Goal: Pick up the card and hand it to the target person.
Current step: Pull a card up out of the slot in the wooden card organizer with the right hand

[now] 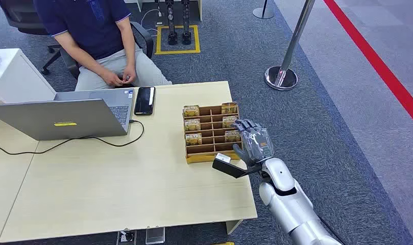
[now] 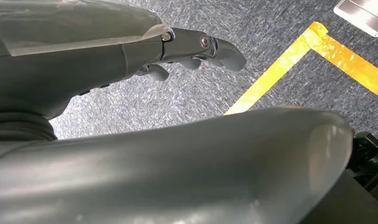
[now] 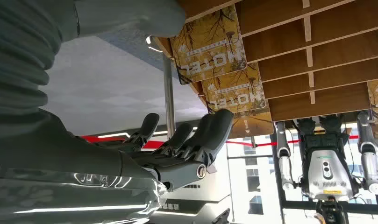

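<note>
Right hand (image 1: 252,140) is hovering, fingers apart, grasping nothing, over the card rack (image 1: 211,153) at the table's right edge; probably should pinch one card (image 1: 232,136) squarely.

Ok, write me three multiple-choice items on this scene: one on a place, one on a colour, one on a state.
1. Where does the phone lie?
A. right of the laptop
B. in the card rack
C. on the floor

2. What colour is the cable from the laptop?
A. white
B. black
C. red

3. How is the right hand?
A. gripping the phone
B. open at the rack, holding nothing
C. resting on the laptop

Answers: 1 A, it lies flat beside the keyboard; 2 B, a dark line across the table; 3 B, fingers are spread near the cards.
</note>
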You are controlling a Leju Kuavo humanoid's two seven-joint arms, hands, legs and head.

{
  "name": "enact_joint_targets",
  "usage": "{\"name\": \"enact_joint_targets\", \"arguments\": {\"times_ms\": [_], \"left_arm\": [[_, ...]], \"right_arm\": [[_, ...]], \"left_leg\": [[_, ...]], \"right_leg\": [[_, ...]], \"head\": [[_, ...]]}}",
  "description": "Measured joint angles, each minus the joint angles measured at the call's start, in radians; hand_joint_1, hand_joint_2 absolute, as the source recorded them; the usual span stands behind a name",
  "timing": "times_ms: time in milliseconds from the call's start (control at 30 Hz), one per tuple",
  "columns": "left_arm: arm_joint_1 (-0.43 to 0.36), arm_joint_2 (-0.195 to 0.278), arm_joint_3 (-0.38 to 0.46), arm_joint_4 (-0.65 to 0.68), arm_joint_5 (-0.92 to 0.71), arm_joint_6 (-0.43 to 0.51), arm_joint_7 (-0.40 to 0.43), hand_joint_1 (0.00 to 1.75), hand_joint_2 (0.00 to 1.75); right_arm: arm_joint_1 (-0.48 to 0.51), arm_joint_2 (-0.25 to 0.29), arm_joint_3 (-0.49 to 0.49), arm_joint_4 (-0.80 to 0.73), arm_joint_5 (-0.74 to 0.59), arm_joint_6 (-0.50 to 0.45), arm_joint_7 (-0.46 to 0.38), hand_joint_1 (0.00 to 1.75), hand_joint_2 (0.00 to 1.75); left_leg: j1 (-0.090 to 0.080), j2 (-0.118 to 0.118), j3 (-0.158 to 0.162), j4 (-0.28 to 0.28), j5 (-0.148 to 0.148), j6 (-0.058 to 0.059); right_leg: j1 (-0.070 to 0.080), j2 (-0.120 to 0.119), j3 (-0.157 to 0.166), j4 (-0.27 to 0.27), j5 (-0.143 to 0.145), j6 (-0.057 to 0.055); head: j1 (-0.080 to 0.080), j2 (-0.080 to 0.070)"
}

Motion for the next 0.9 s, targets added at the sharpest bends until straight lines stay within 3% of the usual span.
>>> {"name": "enact_joint_targets", "arguments": {"times_ms": [533,900], "left_arm": [[-0.003,-0.003,-0.006,-0.001,-0.006,-0.003,0.003,0.00,0.00],[-0.007,-0.005,-0.004,0.000,-0.005,-0.001,0.006,0.00,0.00]], "right_arm": [[-0.060,0.016,-0.005,0.065,0.025,0.012,0.005,0.62,1.75],[-0.151,0.026,-0.010,0.171,0.014,0.021,-0.012,0.81,1.75]], "left_leg": [[0.000,0.001,0.000,0.000,0.000,0.000],[0.000,0.002,0.000,0.000,0.001,0.000]], "right_leg": [[0.000,0.001,-0.001,0.000,0.001,0.000],[0.000,0.001,-0.001,0.000,0.001,-0.001]], "head": [[0.000,0.000],[0.000,0.000]]}}
